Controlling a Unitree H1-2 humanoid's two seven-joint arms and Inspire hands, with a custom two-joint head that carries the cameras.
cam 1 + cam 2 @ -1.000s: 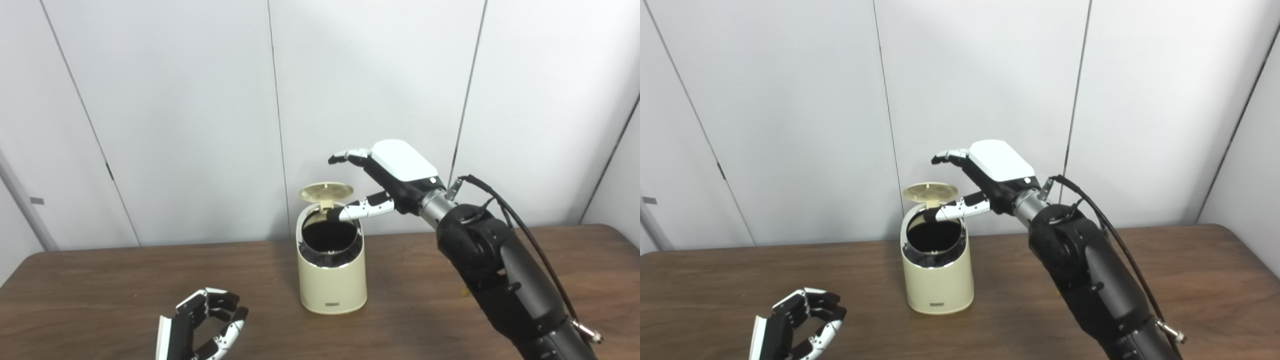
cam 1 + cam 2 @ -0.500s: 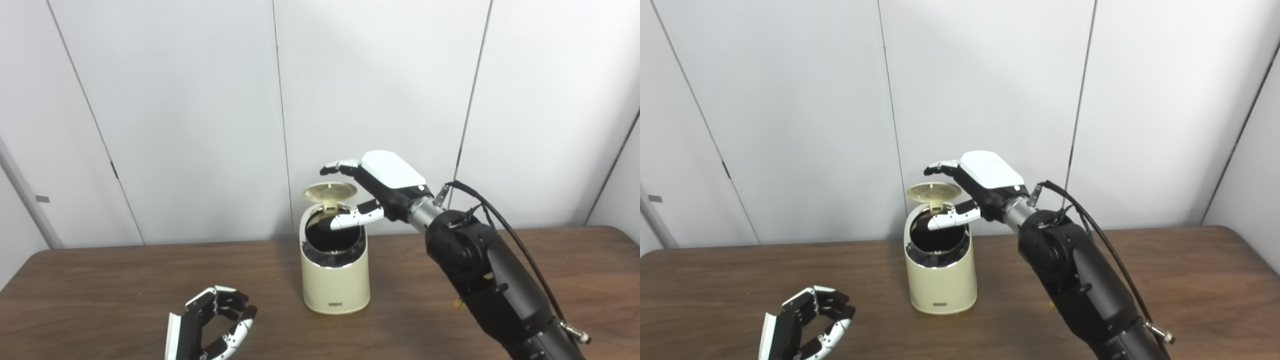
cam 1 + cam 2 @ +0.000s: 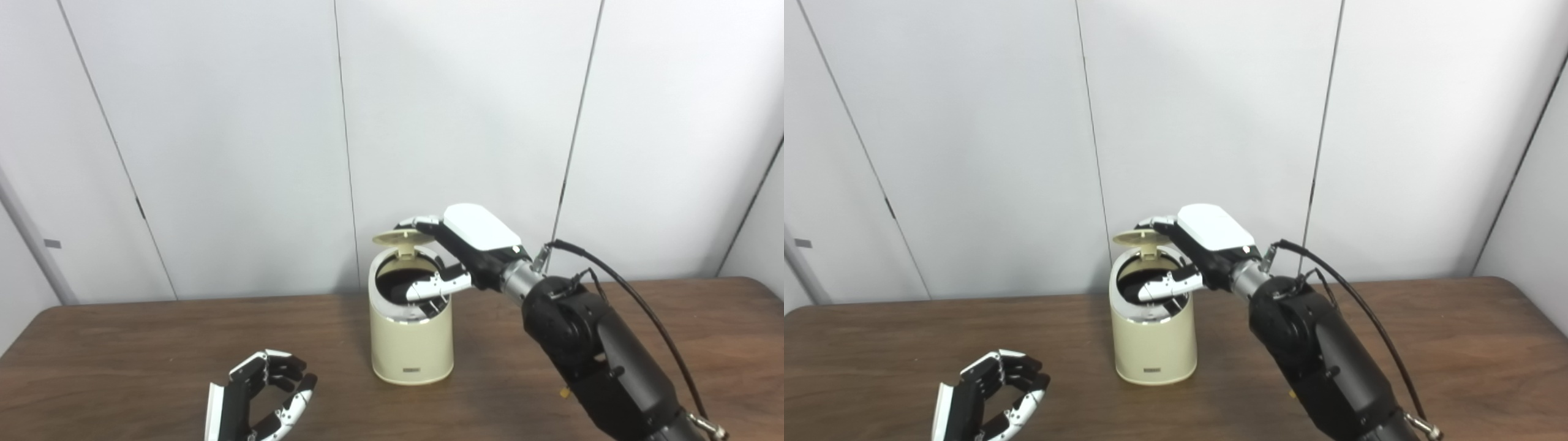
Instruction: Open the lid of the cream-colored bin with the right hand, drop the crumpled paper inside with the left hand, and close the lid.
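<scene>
White wall panels with thin dark seams stand behind a brown wooden table (image 3: 122,343).

From the left eye, the cream bin (image 3: 411,343) stands upright near the middle of the table, its round mouth dark inside. Its lid (image 3: 398,236) is hinged at the back and raised open, tilted up behind the opening. The right hand (image 3: 456,254) reaches in from the right over the bin: its fingers (image 3: 416,222) lie on top of the lid's right edge, touching it, while the thumb (image 3: 432,286) points leftward across the open mouth, below the lid. The hand is spread, fingers above and thumb below, with the lid's edge between them but not pinched. The left hand (image 3: 260,401) rests low at the near left of the table, well apart from the bin, its fingers curled loosely toward the thumb around an empty gap. No crumpled paper shows; whether it lies inside the bin cannot be told.

From the right eye, the bin (image 3: 1154,340) sits left of the right arm's dark forearm (image 3: 1317,343). The lid (image 3: 1140,236) again stands open, with the right hand (image 3: 1193,251) covering its right rim and the thumb (image 3: 1164,286) crossing the opening. The left hand (image 3: 989,401) lies half curled, holding nothing, at the bottom left.
</scene>
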